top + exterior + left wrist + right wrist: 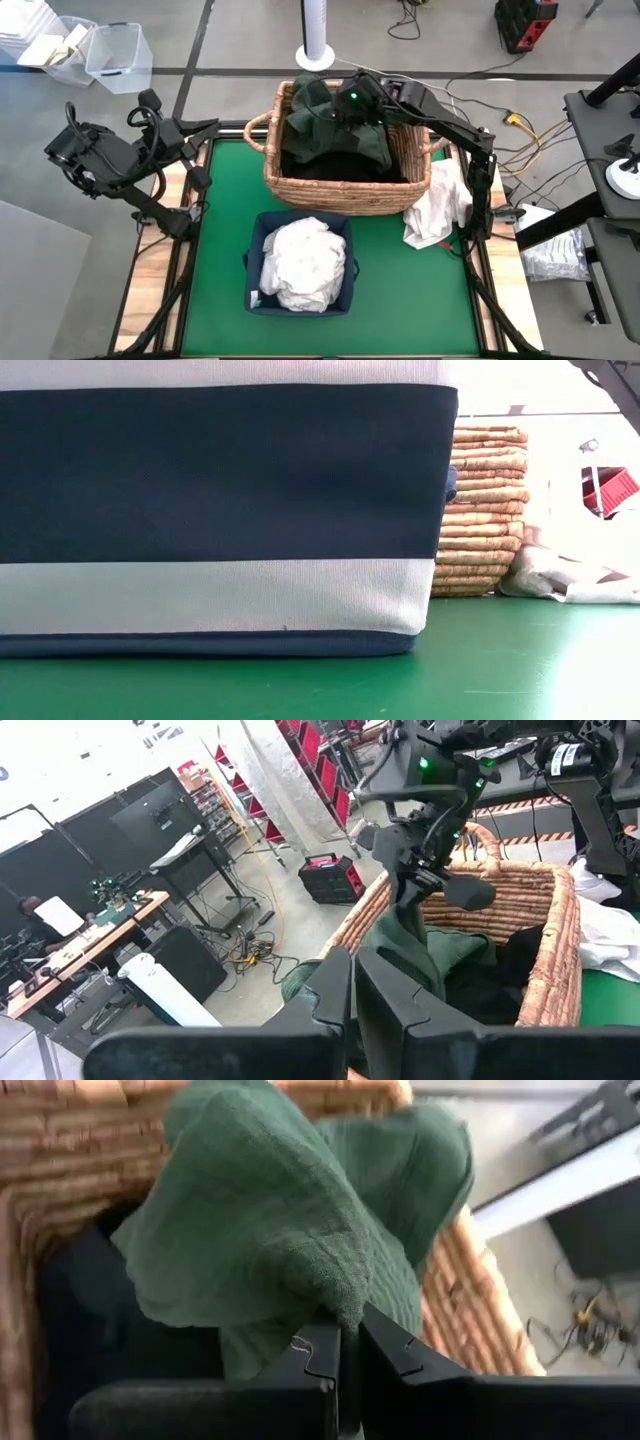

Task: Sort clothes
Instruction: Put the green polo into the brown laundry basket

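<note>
A dark green garment (325, 115) is bunched over the far left part of the tan wicker basket (410, 185), above black clothes (340, 165) lying inside it. My right gripper (345, 1342) reaches over the basket from the right and is shut on the green garment (270, 1230). White clothes (300, 262) fill the navy bin (262, 228) near the table's front. Another white garment (440, 205) lies on the green mat, against the basket's right side. My left gripper (352, 985) is shut on nothing, held high off the table's left edge. My right gripper pinches a bunched fold of the dark green garment (348, 1312) between its two fingers. The fingers slant downward, coming from the table's right. The cloth (405, 925) hangs slack below the fingers, and its lower part rests on the black clothes and on the basket's far rim (455, 1270).
The navy bin's striped wall (220, 510) fills most of the low view, with the basket (485, 510) and the white garment (570, 575) behind it. Bare green mat (225, 200) lies left of the basket and bin. Clear plastic boxes (115, 55) stand on the floor beyond the far left corner.
</note>
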Action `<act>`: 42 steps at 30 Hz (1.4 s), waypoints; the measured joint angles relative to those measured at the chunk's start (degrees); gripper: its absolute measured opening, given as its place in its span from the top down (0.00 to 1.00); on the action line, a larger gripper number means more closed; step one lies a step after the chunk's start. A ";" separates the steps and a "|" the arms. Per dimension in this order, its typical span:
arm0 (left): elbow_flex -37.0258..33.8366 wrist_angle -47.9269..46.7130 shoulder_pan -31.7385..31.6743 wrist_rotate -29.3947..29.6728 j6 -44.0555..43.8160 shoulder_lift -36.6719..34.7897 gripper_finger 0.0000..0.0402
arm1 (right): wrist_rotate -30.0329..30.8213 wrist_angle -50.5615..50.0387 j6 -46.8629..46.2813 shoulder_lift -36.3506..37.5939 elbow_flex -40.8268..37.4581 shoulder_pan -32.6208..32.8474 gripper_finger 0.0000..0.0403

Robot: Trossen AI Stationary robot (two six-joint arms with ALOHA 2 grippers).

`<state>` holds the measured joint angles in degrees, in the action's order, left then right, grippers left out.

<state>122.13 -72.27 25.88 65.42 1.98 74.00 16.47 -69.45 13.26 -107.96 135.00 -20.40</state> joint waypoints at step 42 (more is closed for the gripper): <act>0.00 -2.56 -0.01 0.01 -5.57 0.07 1.00 | 4.54 -17.92 -16.56 -0.07 -25.45 -11.60 0.98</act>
<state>122.13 -74.83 25.87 65.43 -3.60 74.06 21.01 -87.38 -3.29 -108.03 109.55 -32.00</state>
